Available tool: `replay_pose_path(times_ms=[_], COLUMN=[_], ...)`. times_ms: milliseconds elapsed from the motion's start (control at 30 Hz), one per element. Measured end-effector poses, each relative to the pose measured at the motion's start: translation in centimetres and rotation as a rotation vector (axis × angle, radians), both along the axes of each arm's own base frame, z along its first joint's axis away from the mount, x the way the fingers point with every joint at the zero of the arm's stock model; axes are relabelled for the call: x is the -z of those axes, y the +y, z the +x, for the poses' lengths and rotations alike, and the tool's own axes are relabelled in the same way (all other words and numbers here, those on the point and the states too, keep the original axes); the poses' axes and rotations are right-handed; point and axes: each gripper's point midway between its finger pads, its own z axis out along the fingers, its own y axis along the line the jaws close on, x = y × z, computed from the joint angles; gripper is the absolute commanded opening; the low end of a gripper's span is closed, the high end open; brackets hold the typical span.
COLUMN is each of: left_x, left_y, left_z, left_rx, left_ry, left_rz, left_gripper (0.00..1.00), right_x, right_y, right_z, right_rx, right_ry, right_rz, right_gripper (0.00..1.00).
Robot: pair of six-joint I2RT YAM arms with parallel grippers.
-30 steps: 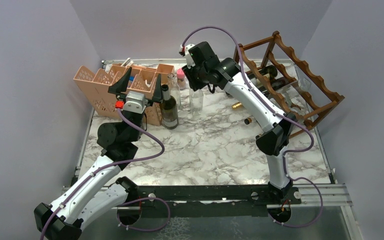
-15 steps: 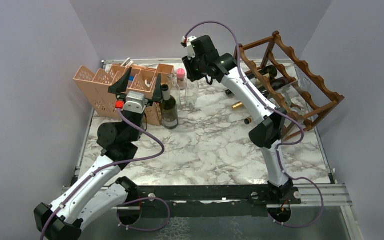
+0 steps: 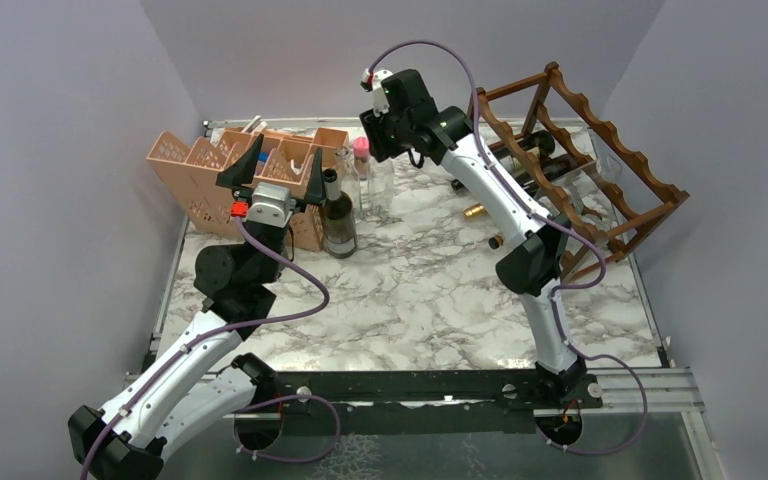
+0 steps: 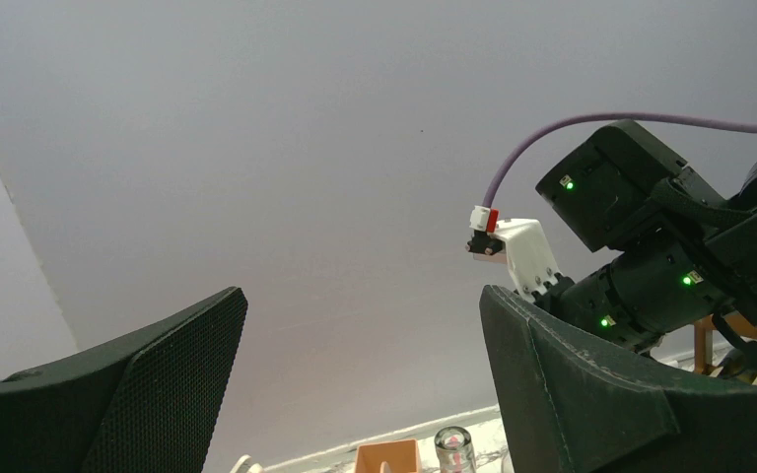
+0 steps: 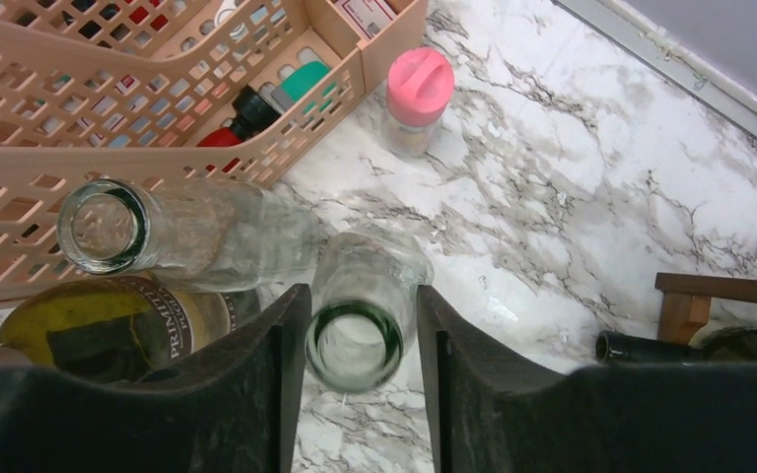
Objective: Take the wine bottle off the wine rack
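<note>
A clear glass wine bottle (image 5: 360, 340) stands upright on the marble table, and I look down into its green-tinted mouth. My right gripper (image 5: 362, 291) straddles its neck from above, its fingers (image 5: 256, 394) slightly parted with a thin gap on the right side. In the top view this bottle (image 3: 384, 195) stands under the right wrist, left of the brown wine rack (image 3: 600, 130). A dark bottle (image 3: 525, 150) lies in the rack, and its mouth (image 5: 641, 347) shows by a rack post (image 5: 720, 296). My left gripper (image 3: 285, 165) points up, open and empty (image 4: 360, 305).
Close to the left of the clear bottle stand another clear bottle (image 5: 158, 232), a dark labelled wine bottle (image 5: 108, 320) and a pink-capped jar (image 5: 416, 99). The peach lattice organiser (image 3: 210, 170) sits at the back left. Two bottle necks stick out near the rack's foot (image 3: 475, 211).
My right arm has carried the clear bottle a little left and back, beside the other bottles. Its fingers have eased apart from the neck. The left arm has not moved.
</note>
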Motion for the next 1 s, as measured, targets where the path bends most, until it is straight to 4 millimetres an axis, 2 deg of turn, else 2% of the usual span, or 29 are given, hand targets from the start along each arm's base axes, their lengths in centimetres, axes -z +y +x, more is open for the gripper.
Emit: replay_pose_path(times_ms=[133, 400, 533, 667, 733, 833, 900, 1000], left_x=[0.0, 0.0, 0.0, 0.0, 0.0, 0.0, 0.0, 0.0], left_y=[0.0, 0.0, 0.0, 0.0, 0.0, 0.0, 0.0, 0.0], left_z=[0.0, 0.0, 0.0, 0.0, 0.0, 0.0, 0.0, 0.0], left_rx=[0.0, 0.0, 0.0, 0.0, 0.0, 0.0, 0.0, 0.001], left_ry=[0.0, 0.0, 0.0, 0.0, 0.0, 0.001, 0.001, 0.001], left_rz=[0.0, 0.0, 0.0, 0.0, 0.0, 0.0, 0.0, 0.0], left_gripper=[0.94, 0.94, 0.94, 0.94, 0.94, 0.94, 0.94, 0.94], right_x=[-1.0, -3.8, -6.2, -9.4, -10.2, -9.9, -8.5, -5.5], right_y=[0.3, -0.2, -3.0, -6.7, -8.5, -11.0, -12.7, -14.8], right_z=[0.1, 0.0, -1.6, -4.0, -5.4, -7.1, -7.9, -8.8], right_rx=[0.0, 0.004, 0.036, 0.09, 0.112, 0.152, 0.181, 0.233], right_ry=[-0.017, -0.073, -0.121, -0.191, -0.217, -0.238, -0.233, -0.198], right_rz=[0.025, 0.051, 0.01, -0.009, -0.012, -0.027, -0.059, -0.109], right_gripper=[0.65, 0.79, 0.83, 0.84, 0.88, 0.94, 0.99, 1.0])
